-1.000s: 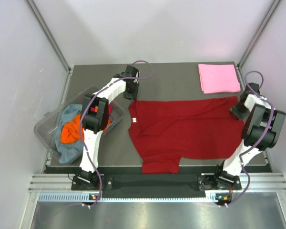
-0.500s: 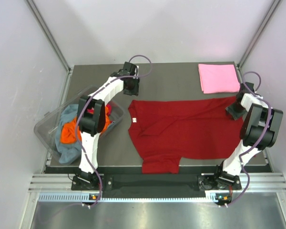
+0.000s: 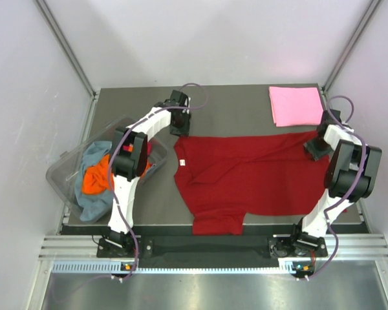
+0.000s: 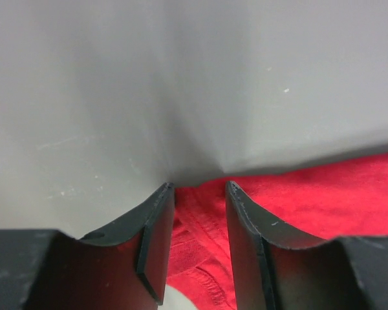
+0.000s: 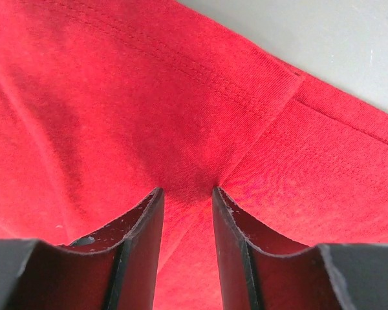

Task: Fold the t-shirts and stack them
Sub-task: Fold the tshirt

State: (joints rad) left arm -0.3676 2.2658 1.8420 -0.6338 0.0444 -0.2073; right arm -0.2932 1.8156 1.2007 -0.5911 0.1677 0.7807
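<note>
A dark red t-shirt (image 3: 246,177) lies spread on the grey table, its neck with the white label to the left. My left gripper (image 3: 178,124) is at its far left corner. In the left wrist view the jaws (image 4: 199,187) stand narrow with bunched red cloth (image 4: 323,194) between them. My right gripper (image 3: 313,147) is at the far right corner. Its jaws (image 5: 187,190) stand part open over red cloth (image 5: 116,97), with creases running to the tips. A folded light pink t-shirt (image 3: 296,105) lies at the back right.
A clear plastic tub (image 3: 64,171) sits tilted off the table's left edge and holds an orange shirt (image 3: 94,179) and a grey-blue shirt (image 3: 94,203). Metal frame posts stand at the back corners. The table's front edge runs just past the shirt's near sleeve.
My left gripper rose toward the back, then came down again onto the shirt's far left corner. My right gripper shifted a little back and left onto the far right corner.
</note>
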